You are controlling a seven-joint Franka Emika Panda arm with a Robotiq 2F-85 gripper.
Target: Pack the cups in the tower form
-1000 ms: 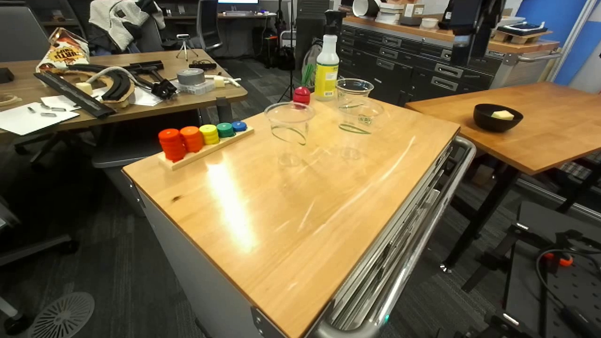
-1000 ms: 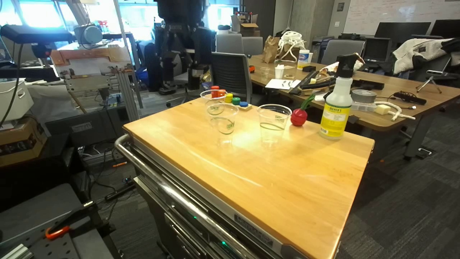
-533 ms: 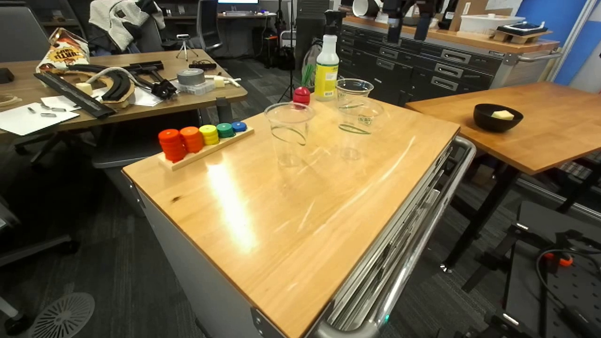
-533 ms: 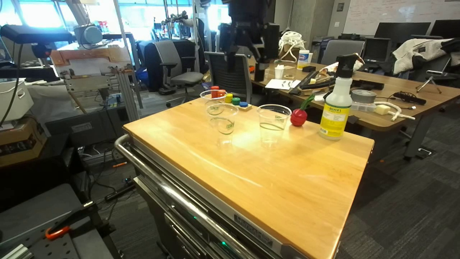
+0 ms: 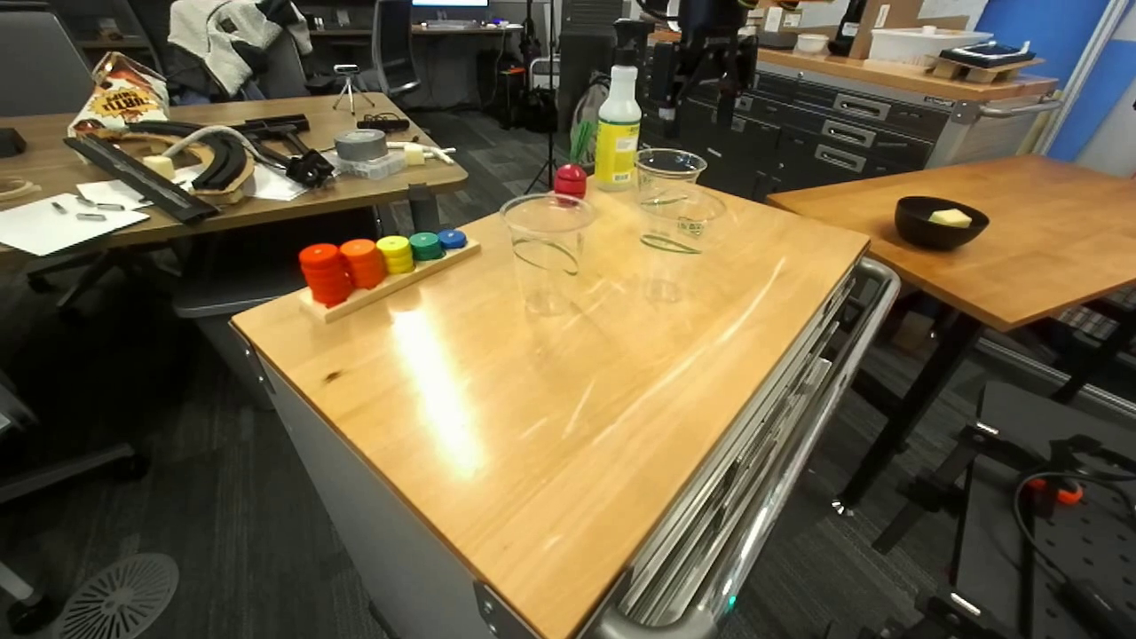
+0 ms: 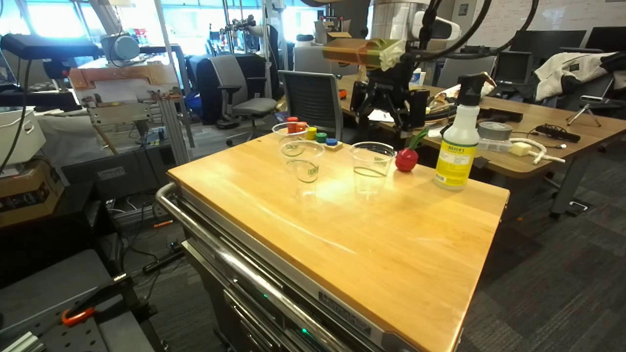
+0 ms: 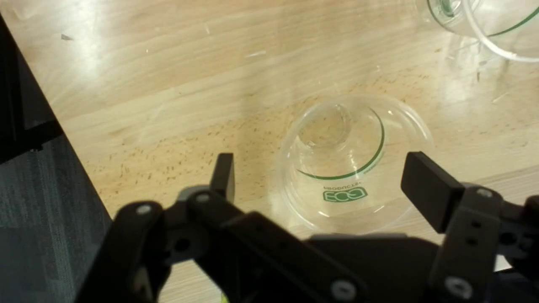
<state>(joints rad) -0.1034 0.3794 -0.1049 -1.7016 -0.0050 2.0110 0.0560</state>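
the pincer (image 7: 326, 183) is released, its fingers (image 7: 225, 176) spread wide and gripping nothing. within the last second it has swung in over the surface (image 5: 550, 382), toward the end where the spray bottle (image 6: 456, 161) stands, while all three cups have stayed put. below it now, in the wrist view, is a clear cup (image 7: 353, 168), upright and untouched, with one finger crossing its rim in that view.

i'd read this as lining up for a first pick: no cup looks to have been put into another yet, so the stacking has still to begin. the next move probably calls for slight centring, a straight descent and a gentle squeeze, since thin plastic could buckle or tip.

farther from the pincer, in an exterior view, stand the rail-side cup (image 5: 676, 248) and the ring-side cup (image 5: 546, 253), both upright and apart; which of them shows in the wrist view's corner i can't tell. near the cup under the pincer sits a red toy (image 6: 406, 159) with a green top. well away from it, by the surface's edge, is a coloured ring set (image 5: 382, 266).

farthest out are the metal rail (image 6: 222, 250), a wooden table (image 5: 1047, 240) with a black bowl (image 5: 927, 232), and a cluttered desk (image 6: 545, 112).
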